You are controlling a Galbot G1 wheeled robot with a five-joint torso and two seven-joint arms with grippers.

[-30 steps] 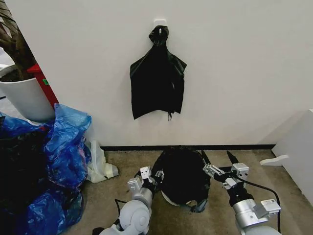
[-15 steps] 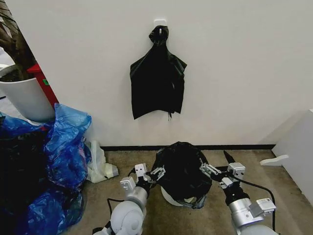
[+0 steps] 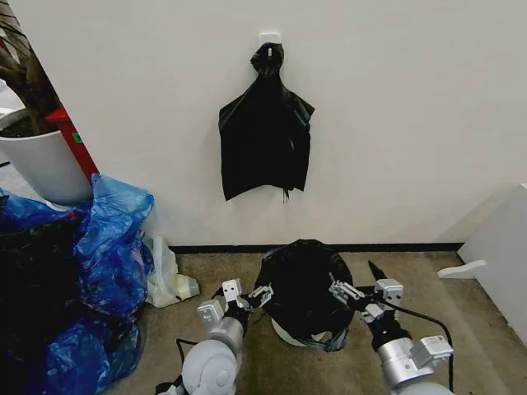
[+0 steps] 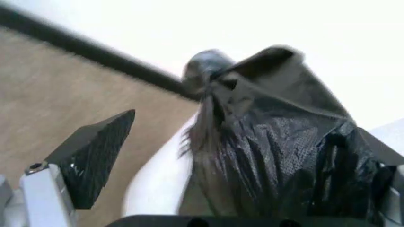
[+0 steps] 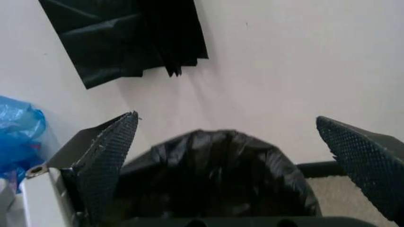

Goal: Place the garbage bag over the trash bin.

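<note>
The left gripper has risen a little since the earlier frames; the bag on the bin looks rounder and more settled over its top.

Far left of frame: a heap of blue translucent bags [image 3: 111, 239] below a white planter pot [image 3: 45, 164], well apart from the work. A pale crumpled bag [image 3: 169, 284] lies on the floor just left of the left arm.

Left gripper [image 3: 244, 298], lower centre-left: fingers spread, nothing held, just beside the bag's left flank. In the left wrist view one finger [image 4: 94, 158] stands clear of the plastic.

Garbage bag [image 3: 303, 280], lower centre: draped over the trash bin [image 3: 284, 333], whose cream wall shows only low at the front. Judgement: film is thin, light, limp and slippery; it will slide and bunch rather than hold shape. Best pinched at the loose hem low on the sides and pulled down over the rim.

Right gripper [image 3: 350, 292], lower centre-right: fingers wide open, empty, near the bag's right side.

Upper centre: a bundle of black bags [image 3: 265, 140] hangs on the wall, clear of both arms. Nothing blocks the bin; a white panel [image 3: 502, 255] stands at far right.
</note>
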